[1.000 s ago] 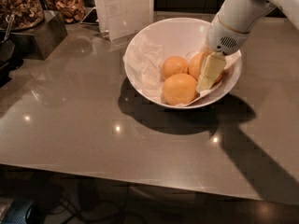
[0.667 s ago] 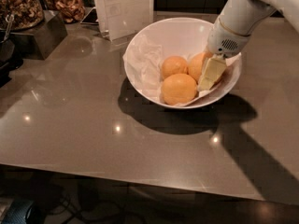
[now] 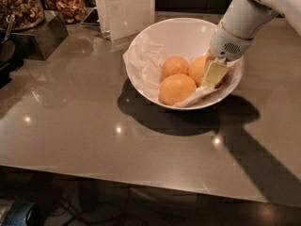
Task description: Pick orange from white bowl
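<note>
Though the orange (image 3: 197, 70) lies unlifted in the white bowl (image 3: 175, 31), the gripper (image 3: 214, 74) reaches down just beside it, its grasp impossible to tell, the lift not yet made.

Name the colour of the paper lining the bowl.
The paper lining is white, in the camera view; the gripper is inside the white bowl, right side.
</note>
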Available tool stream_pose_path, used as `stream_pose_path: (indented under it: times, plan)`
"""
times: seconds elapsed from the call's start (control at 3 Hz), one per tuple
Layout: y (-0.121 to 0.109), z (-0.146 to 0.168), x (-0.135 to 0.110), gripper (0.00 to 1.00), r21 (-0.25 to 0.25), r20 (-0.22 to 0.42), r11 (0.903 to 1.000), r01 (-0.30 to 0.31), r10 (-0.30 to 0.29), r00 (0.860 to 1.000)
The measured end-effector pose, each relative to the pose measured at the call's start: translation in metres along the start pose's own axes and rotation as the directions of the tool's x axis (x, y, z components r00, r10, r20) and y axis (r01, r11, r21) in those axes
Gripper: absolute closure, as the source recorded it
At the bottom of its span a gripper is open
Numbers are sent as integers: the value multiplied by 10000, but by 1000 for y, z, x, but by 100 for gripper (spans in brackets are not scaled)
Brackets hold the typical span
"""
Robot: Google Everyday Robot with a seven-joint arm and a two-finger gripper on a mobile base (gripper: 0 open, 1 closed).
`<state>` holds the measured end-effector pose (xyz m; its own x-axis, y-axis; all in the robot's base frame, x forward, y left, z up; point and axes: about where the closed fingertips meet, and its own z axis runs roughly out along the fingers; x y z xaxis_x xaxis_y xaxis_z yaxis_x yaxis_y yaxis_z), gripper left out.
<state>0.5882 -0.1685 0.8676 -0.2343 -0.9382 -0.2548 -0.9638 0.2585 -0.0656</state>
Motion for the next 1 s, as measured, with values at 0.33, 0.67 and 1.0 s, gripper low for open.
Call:
stream_pose_path:
  times: [0.33, 0.67, 1.0]
  plan:
    - [5, -5, 2, 100, 79, 160, 10000, -19, 18, 9999]
    - [14, -26, -2, 100, 312, 828, 9995, 101, -127, 9965]
    - [30, -58, -6, 100, 807, 1680, 9963, 287, -419, 9849]
